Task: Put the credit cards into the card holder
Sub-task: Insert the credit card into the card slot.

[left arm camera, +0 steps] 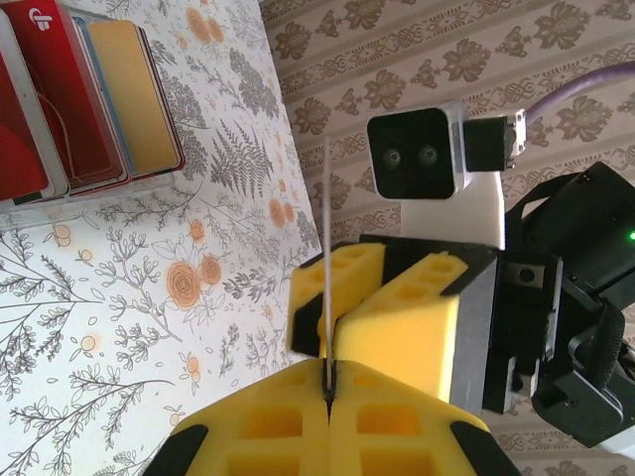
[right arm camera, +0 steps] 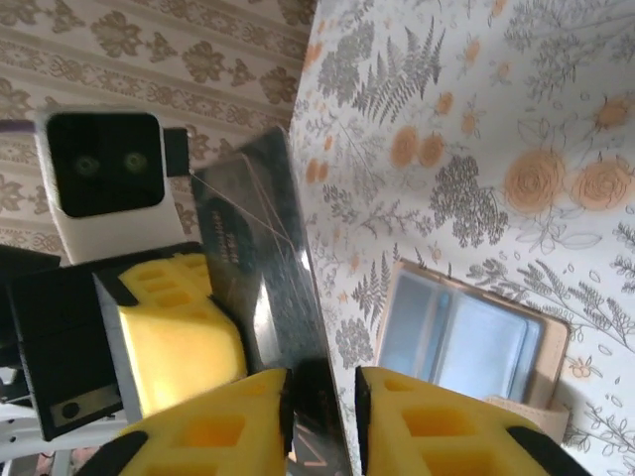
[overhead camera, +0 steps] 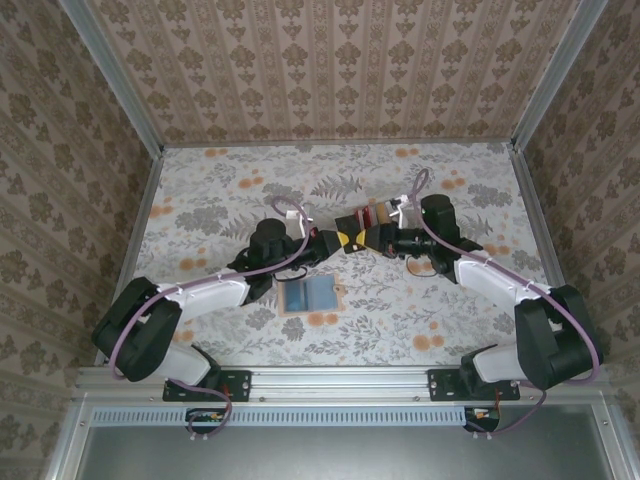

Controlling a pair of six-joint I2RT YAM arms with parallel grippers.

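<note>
A dark glossy credit card stands on edge above the table, and my left gripper is shut on its thin edge. My right gripper is open, one finger on each side of the same card, with a gap at the right pad. The two grippers meet nose to nose, left gripper against right gripper. The card holder lies open on the table below them, light-blue inside up. More credit cards, red and tan-yellow, lie stacked behind.
The stacked cards rest in a clear tray near the right arm's wrist. Patterned walls close the floral table on three sides. The metal rail runs along the near edge.
</note>
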